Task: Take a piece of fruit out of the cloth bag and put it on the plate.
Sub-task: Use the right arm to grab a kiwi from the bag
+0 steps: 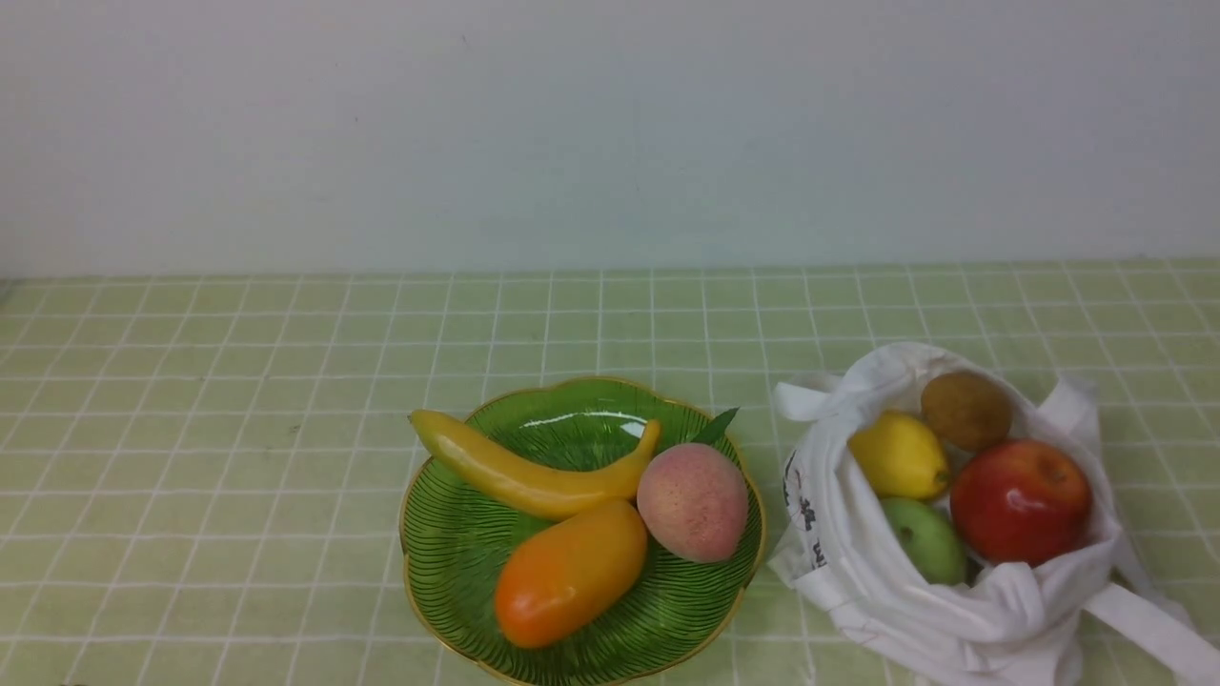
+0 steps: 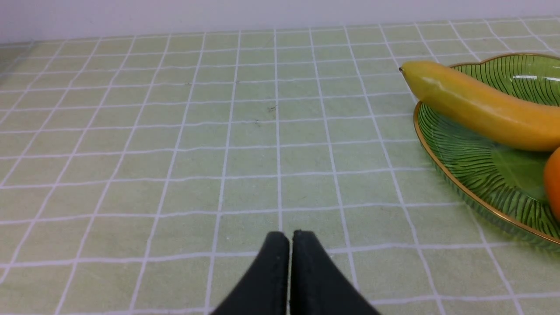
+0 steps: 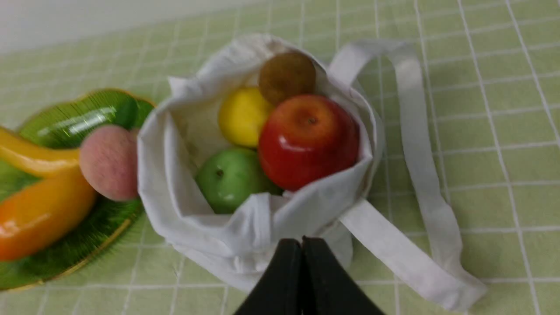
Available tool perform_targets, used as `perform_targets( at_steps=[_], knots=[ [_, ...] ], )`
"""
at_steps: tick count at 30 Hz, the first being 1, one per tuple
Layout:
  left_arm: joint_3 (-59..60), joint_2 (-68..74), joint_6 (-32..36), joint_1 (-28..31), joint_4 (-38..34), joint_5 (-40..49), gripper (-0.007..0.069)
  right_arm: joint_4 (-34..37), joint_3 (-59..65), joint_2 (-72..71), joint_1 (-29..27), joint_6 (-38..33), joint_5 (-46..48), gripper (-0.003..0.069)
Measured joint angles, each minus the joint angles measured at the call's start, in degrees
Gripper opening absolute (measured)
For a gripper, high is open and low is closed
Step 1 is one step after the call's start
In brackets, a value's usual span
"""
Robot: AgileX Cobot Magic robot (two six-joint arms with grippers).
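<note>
The brown kiwi lies at the far side of the open white cloth bag, next to a yellow lemon, a red apple and a green fruit. The right wrist view shows the kiwi in the bag too. The green plate sits left of the bag. My right gripper is shut and empty, just short of the bag's near rim. My left gripper is shut and empty over bare cloth, left of the plate. Neither gripper shows in the front view.
The plate holds a yellow banana, an orange mango and a pink peach. The bag's strap handles trail over the green checked tablecloth to its right. A pale wall stands behind the table.
</note>
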Motion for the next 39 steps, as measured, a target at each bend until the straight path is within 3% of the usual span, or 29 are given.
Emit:
perform_targets(
  at_steps=[3, 7, 12, 14, 27, 32, 39],
  knots=[
    [0.00, 0.00, 0.00, 0.00, 0.00, 0.00, -0.0008, 2.98, -2.03, 8.54, 0.00, -6.43, 0.22, -0.0012],
    [0.00, 0.00, 0.00, 0.00, 0.00, 0.00, -0.0008, 15.26, -5.58, 22.95, 0.00, -20.03, 0.26, 0.0017],
    [0.00, 0.00, 0.00, 0.00, 0.00, 0.00, -0.0008, 22.92, -12.79, 38.72, 0.00, -31.55, 0.31, 0.0116],
    [0.00, 0.00, 0.00, 0.00, 0.00, 0.00, -0.0008, 22.95, -14.82, 41.48, 0.00, -32.20, 0.20, 0.0148],
    [0.00, 0.00, 0.00, 0.00, 0.00, 0.00, -0.0008, 15.24, -31.06, 61.91, 0.00, -32.11, -3.71, 0.0573],
    [0.00, 0.00, 0.00, 0.00, 0.00, 0.00, -0.0008, 13.21, -33.27, 66.96, 0.00, -30.01, -5.25, 0.0631],
    [0.00, 0.00, 0.00, 0.00, -0.02, 0.00, -0.0008, 13.07, -33.40, 70.93, 0.00, -29.81, -6.12, 0.0633]
  ],
)
